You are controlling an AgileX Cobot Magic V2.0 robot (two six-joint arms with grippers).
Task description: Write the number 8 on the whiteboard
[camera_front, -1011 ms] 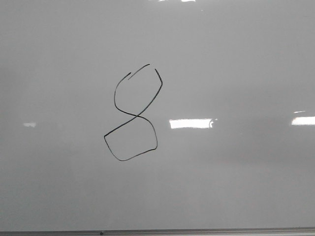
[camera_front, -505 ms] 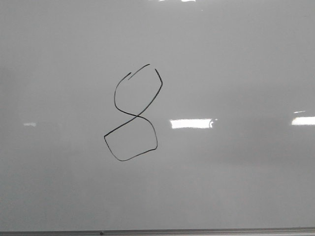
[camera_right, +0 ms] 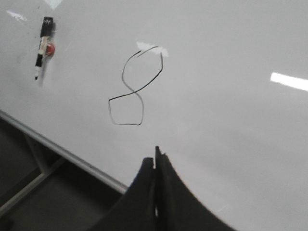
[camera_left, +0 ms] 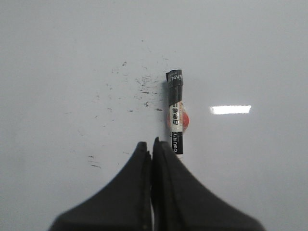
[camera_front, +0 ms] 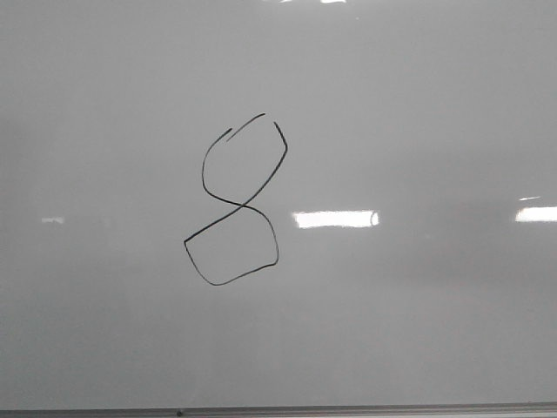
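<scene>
We find the number 8 [camera_front: 233, 202] drawn left of centre on the whiteboard [camera_front: 418, 113]. Left hand [camera_left: 153, 144] and right hand [camera_right: 156, 153] are both closed, empty. A marker [camera_left: 175, 113] lies against the board.

Whiteboard [camera_front: 418, 104]: glossy pale grey-white, bright white light glares; thin grey metal strip along bottom edge. Number 8 [camera_front: 235, 205]: thin black line. Marker [camera_left: 176, 114]: black cap with white lettering, white barrel with black band with white print, round red piece behind it. Scattered small black ink specks [camera_left: 137, 89] on whiteboard beside marker cap. Left gripper [camera_left: 152, 147]: matte black. Right gripper [camera_right: 156, 156]: matte black. Frame [camera_right: 33, 173] below whiteboard: grey, against dark floor.
</scene>
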